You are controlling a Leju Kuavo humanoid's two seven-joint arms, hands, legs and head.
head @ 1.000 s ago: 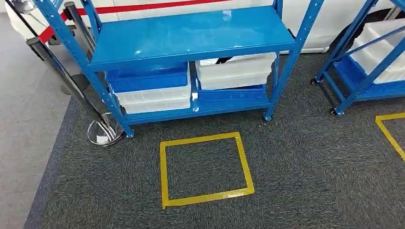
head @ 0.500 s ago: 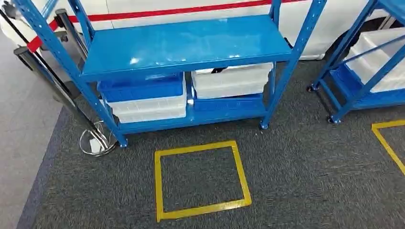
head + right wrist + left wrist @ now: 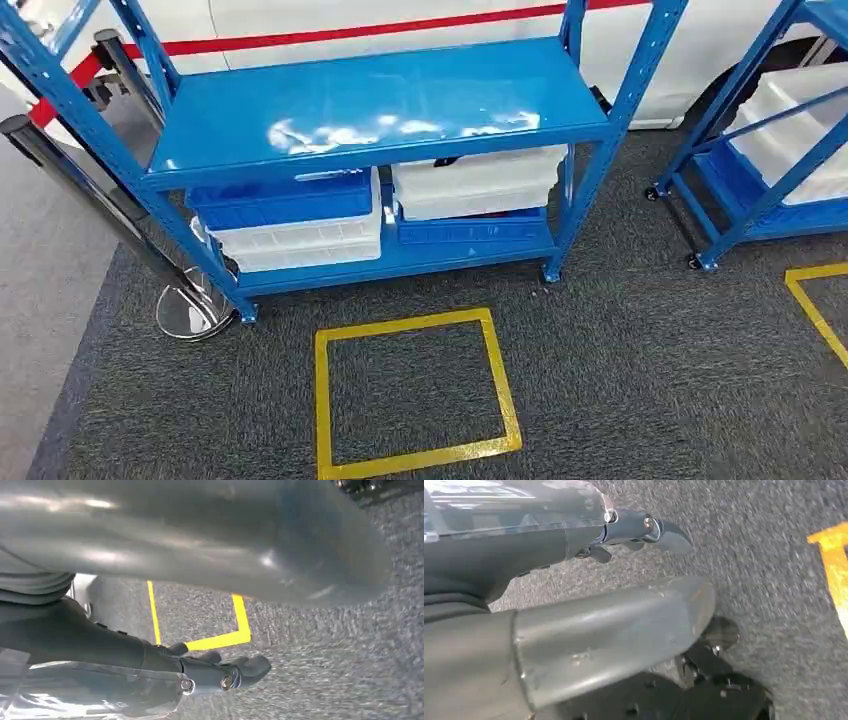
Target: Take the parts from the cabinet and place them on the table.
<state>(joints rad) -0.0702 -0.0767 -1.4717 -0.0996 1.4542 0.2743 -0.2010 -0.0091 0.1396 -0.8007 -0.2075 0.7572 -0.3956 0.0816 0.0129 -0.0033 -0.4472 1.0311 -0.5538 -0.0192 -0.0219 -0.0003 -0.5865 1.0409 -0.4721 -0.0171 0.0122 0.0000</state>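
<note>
Walking closer has slid everything lower in my head view: blue cabinet (image 3: 380, 100) fills the upper centre, bins of parts (image 3: 475, 185) on its lower shelf, yellow floor square (image 3: 415, 392) at bottom centre. Left hand (image 3: 589, 620) and right hand (image 3: 200, 545) hang holding nothing, fingers apart.

blue racks (image 3: 380, 100): 2 | white bins (image 3: 478, 182): at least 4 | blue bins (image 3: 285, 198): 2 | yellow floor squares (image 3: 410, 395): 2

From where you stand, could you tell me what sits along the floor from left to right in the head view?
Chrome post base → yellow tape square → blue shelf's right front foot → second blue rack's wheel.
</note>
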